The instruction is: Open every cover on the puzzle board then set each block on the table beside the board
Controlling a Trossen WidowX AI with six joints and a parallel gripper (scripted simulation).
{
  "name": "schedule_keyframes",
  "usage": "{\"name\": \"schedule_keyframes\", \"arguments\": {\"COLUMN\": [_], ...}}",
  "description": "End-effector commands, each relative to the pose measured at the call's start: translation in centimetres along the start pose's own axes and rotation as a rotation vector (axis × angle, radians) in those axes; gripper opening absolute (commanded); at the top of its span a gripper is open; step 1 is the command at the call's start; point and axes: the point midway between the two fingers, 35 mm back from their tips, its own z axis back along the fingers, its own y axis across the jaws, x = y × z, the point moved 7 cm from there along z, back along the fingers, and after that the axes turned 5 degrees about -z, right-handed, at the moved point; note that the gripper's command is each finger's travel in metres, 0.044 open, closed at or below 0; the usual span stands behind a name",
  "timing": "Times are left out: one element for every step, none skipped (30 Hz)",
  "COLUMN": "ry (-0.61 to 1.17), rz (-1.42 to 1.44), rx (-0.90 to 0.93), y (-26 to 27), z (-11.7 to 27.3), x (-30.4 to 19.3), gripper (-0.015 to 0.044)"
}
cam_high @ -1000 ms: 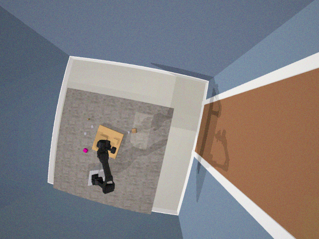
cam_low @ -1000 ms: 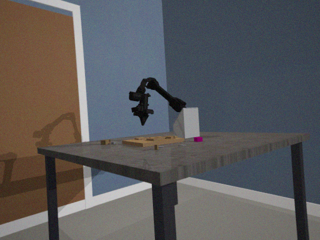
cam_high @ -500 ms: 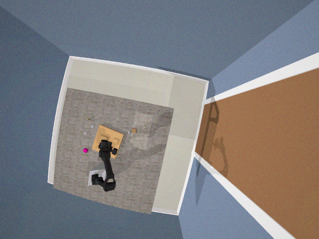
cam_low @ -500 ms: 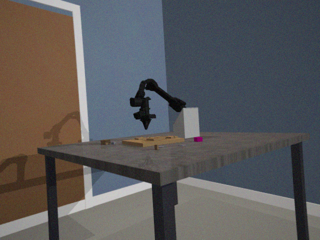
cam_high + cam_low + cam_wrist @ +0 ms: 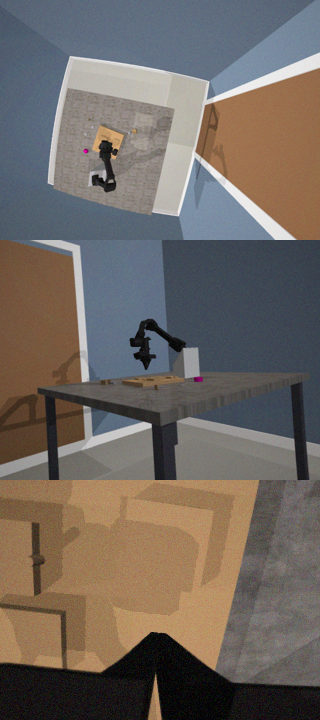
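The wooden puzzle board [image 5: 116, 134] [image 5: 144, 384] [image 5: 240, 540] lies flat on the table, partly under the arm. My gripper [image 5: 146, 368] [image 5: 157, 640] is shut and empty, pointing down a little above the board; its tips are hidden in the top view. In the wrist view a raised cover [image 5: 170, 511] lies near the board's right edge, ahead of the fingertips. A second cover [image 5: 15, 555] with a small knob [image 5: 38, 559] is at the upper left, and a third cover [image 5: 30, 630] at the lower left. No open well can be made out. A magenta block [image 5: 85, 151] [image 5: 198, 379] rests on the table clear of the board.
A wooden block [image 5: 134, 131] [image 5: 104, 382] and a small grey piece [image 5: 129, 132] [image 5: 112, 383] lie beyond the board's right side. A tiny wooden piece [image 5: 88, 119] [image 5: 156, 387] and two grey pieces [image 5: 92, 127] [image 5: 85, 134] lie to its left. The white pedestal [image 5: 191, 362] stands behind the board.
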Motion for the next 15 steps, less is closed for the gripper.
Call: {"name": "schedule_keyframes", "arguments": {"ry": [0.001, 0.001, 0.001, 0.001, 0.001, 0.001, 0.001, 0.001, 0.001, 0.001, 0.001, 0.001, 0.001, 0.001, 0.001], "rz": [-0.003, -0.003, -0.003, -0.003, -0.003, -0.003, -0.003, -0.003, -0.003, -0.003, -0.003, -0.003, -0.003, -0.003, -0.003], "rx": [-0.005, -0.005, -0.005, -0.005, -0.005, -0.005, -0.005, -0.004, -0.004, -0.004, -0.004, -0.004, -0.004, -0.004, -0.004], "y": [-0.1, -0.1, -0.1, -0.1, -0.1, 0.0, 0.0, 0.0, 0.0, 0.0, 0.0, 0.0, 0.0, 0.0, 0.0], "z": [-0.3, -0.4, -0.5, -0.6, -0.7, -0.8, -0.9, -1.0, -1.1, -1.2, -1.3, -1.4, -1.5, -1.6, -1.7], "x": [0.0, 0.0, 0.0, 0.0, 0.0, 0.0, 0.0, 0.0, 0.0, 0.0, 0.0, 0.0, 0.0, 0.0, 0.0], "gripper": [0.0, 0.0, 0.0, 0.0, 0.0, 0.0, 0.0, 0.0, 0.0, 0.0, 0.0, 0.0, 0.0, 0.0, 0.0]}}
